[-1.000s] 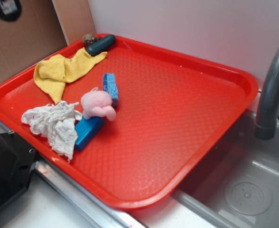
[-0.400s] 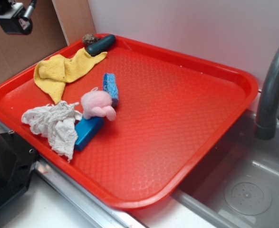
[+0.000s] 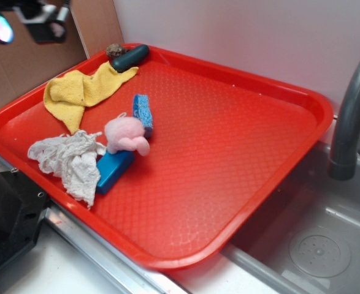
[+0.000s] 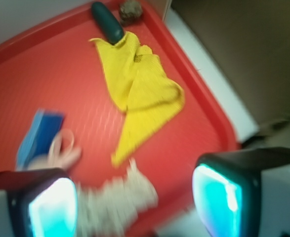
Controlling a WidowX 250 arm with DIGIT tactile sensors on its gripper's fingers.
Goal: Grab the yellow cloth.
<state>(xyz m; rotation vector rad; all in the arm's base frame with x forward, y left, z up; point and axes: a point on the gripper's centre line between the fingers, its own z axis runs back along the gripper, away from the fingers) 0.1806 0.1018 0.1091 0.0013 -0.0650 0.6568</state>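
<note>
While the arm hangs high at the top-left corner, the scene reads so:
Gripper: fingers spread wide apart, nothing between them, above the tray's edge.
Yellow cloth: crumpled flat in the red tray's far-left part, one corner touching the dark green cylinder.
White lacy rag: near the front-left rim, beside the pink puff.

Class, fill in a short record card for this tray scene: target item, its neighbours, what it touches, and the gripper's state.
target: yellow cloth, crumpled flat in the tray's far left corner
touching: dark green cylinder resting on one cloth corner
neighbours: white lacy rag, pink puff, blue sponge, blue block
gripper: open, holding nothing, above the tray's left edge
</note>
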